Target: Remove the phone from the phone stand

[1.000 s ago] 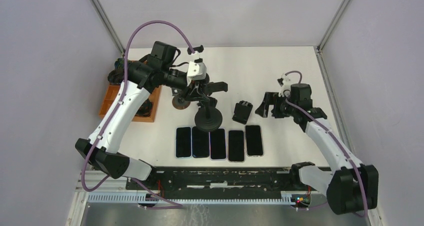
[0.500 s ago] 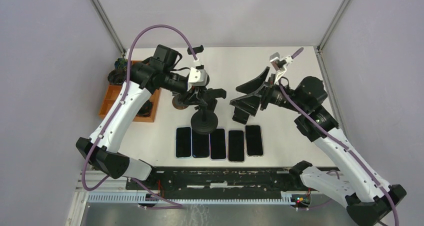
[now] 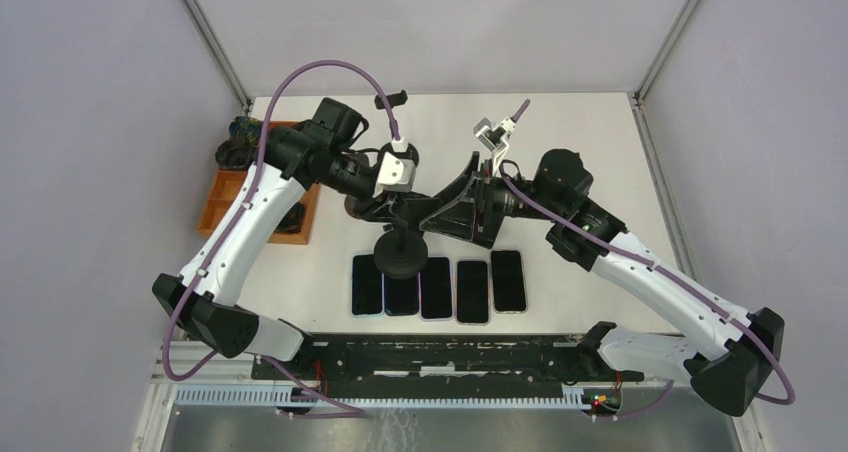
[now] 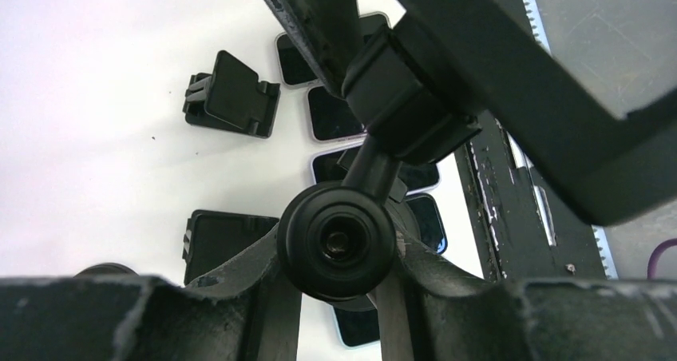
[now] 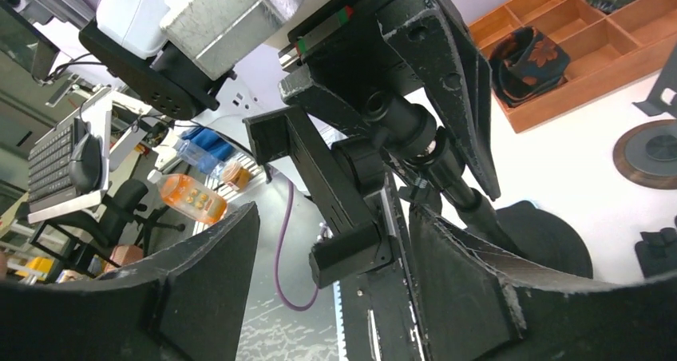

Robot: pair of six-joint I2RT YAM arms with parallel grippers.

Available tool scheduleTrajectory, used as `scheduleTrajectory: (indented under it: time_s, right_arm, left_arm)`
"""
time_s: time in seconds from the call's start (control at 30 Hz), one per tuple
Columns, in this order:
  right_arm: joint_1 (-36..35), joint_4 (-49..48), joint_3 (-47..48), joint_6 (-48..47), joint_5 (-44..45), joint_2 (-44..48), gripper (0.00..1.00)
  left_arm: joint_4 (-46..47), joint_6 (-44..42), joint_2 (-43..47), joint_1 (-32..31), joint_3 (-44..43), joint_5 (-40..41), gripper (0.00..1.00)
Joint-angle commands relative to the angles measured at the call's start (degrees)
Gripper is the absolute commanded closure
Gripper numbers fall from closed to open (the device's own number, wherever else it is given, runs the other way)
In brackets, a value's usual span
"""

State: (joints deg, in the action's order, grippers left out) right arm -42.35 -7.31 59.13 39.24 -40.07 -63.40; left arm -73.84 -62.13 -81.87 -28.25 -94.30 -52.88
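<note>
Item: phone stand (image 3: 403, 262), black, with a round base and a thin stem. It is lifted just above the table (image 3: 560, 132), over the left end of the row of phones.
Phone (image 4: 511, 97): none is clamped in the head of the stand, above and right of the ball joint.
Left pincer (image 4: 339, 253): partly closed, its fingers (image 4: 263, 297) pressed on either side of the stand's ball joint, carrying the stand.
Right pincer (image 5: 331, 217): jaws wide apart, one on each side of the stand's head. A gap shows on both sides and nothing is gripped.
Also present:
- A row of five phones (image 3: 437, 287) lies flat side by side, near the arm bases.
- A small folding holder (image 4: 231, 93) sits on the table.
- An orange wooden tray (image 3: 232, 197) stands at the far left.
- A round disc (image 5: 659, 149) lies by the tray.
</note>
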Motion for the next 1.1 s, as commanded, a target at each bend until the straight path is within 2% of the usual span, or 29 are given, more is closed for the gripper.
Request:
scheduleTrajectory:
  time_s: [0.0, 0.33, 0.37, 0.47, 0.53, 0.87, 0.97, 1.07]
  right_arm:
    - [-0.85, -3.78, 3.05, 0.6, -1.55, -0.39, 0.3]
    - [-2.01, -4.07, 4.11, 1.7, -1.85, -1.64, 0.66]
    - [-1.99, -3.61, 4.36, 1.63, -1.87, -1.87, 0.66]
    - [-2.1, -0.17, 5.59, -0.15, -1.82, -2.51, 0.5]
    - [-2.19, 0.67, 5.66, -0.53, -1.54, -2.77, 0.45]
    - [-2.82, 2.31, 6.3, -1.91, -0.39, -4.3, 0.45]
    - [-2.92, 3.79, 6.74, -2.92, 0.3, -5.23, 0.48]
    - [-2.96, 3.54, 6.72, -2.63, 1.58, -5.65, 0.67]
  left_arm:
    - [-2.43, -6.23, 1.66, -0.23, -0.73, -1.55, 0.98]
    - [-2.8, -6.12, 1.5, -0.46, -1.24, -1.56, 0.98]
    - [-2.74, -6.02, 1.45, -0.49, -1.33, -1.54, 0.98]
    - [-2.71, -5.47, 1.3, -0.53, -2.03, -1.38, 0.98]
    - [-2.73, -5.23, 1.15, -0.52, -2.52, -1.47, 0.98]
    - [-2.71, -4.57, 1.14, -0.59, -3.21, -1.73, 0.98]
    - [-2.52, -4.35, 1.17, -0.58, -3.65, -1.94, 0.98]
    - [-1.93, -3.8, 1.27, -0.64, -3.84, -2.04, 0.98]
